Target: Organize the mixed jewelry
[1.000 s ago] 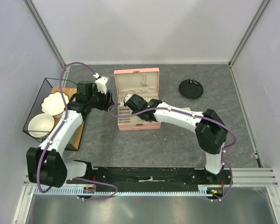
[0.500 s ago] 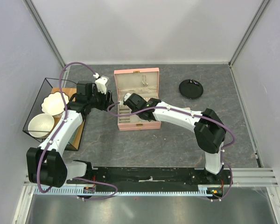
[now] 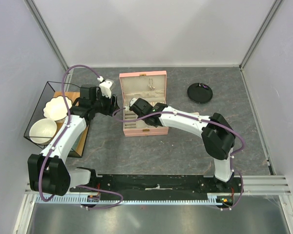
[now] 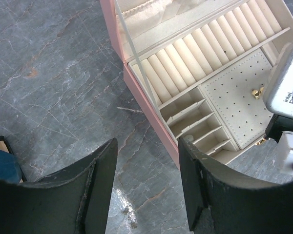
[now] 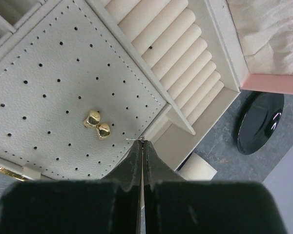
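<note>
The pink jewelry box (image 3: pixel 158 75) lies open, with cream ring rolls and a perforated panel (image 5: pixel 53 92). A gold bow-shaped earring (image 5: pixel 97 125) sits on that panel and also shows in the left wrist view (image 4: pixel 257 92). My right gripper (image 5: pixel 142 142) is shut just above the panel's edge, pinching a tiny jewelry piece whose thin pin (image 5: pixel 134 140) sticks out at the fingertips. Small silvery pieces (image 3: pixel 150 86) lie on the lid lining. My left gripper (image 4: pixel 147 146) is open and empty over the table, beside the box's left wall (image 4: pixel 151 109).
A round black disc (image 3: pixel 199 92) lies right of the box and shows in the right wrist view (image 5: pixel 259 122). A small beige pad (image 5: pixel 198 168) lies by the box. A wire basket (image 3: pixel 36 105) with two white bowls (image 3: pixel 42 130) stands at the left.
My right gripper has shifted slightly left over the box. The left arm has hardly moved.
</note>
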Robot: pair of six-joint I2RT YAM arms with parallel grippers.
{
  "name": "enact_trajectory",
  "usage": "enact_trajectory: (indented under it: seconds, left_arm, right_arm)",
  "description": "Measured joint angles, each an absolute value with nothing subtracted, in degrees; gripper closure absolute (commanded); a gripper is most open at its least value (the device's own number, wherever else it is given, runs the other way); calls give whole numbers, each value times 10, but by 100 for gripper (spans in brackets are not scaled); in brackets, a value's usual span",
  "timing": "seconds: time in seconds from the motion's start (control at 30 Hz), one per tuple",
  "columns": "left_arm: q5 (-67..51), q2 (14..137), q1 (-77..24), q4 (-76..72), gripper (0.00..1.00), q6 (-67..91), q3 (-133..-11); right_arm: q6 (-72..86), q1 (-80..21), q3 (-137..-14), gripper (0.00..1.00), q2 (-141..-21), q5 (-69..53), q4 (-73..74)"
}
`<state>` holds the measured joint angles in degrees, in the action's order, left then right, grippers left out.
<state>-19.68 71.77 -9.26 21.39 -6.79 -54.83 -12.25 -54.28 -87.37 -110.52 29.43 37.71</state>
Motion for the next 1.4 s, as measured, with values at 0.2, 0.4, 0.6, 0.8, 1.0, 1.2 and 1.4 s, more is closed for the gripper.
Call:
enact_trajectory:
  seconds: [0.2, 0.4, 0.6, 0.8, 1.0, 1.2, 1.4]
  left_arm:
    - [-197, 718, -87, 214, 40, -68, -548]
    - [-197, 718, -87, 214, 40, -68, -548]
    - [-197, 718, -86, 214, 40, -68, -554]
    - [-197, 718, -83, 214, 41, -68, -555]
    - [-197, 718, -74, 214, 40, -61, -555]
    - [-197, 718, -64, 214, 40, -52, -555]
    - [-200, 720, -58, 213, 40, -47, -560]
  right_arm:
    - [-123, -543, -874, 100, -1107, 294, 382]
    - [-123, -543, -875, 100, -1108, 297, 383]
    - [-123, -543, -891, 100, -1110, 306, 391]
    - [-124, -543, -924, 100, -1115, 315, 397]
    - [-129, -543, -947, 100, -1134, 322, 398]
    - [-137, -544, -950, 100, -1151, 329, 399]
    - [-138, -544, -950, 100, -1159, 331, 398]
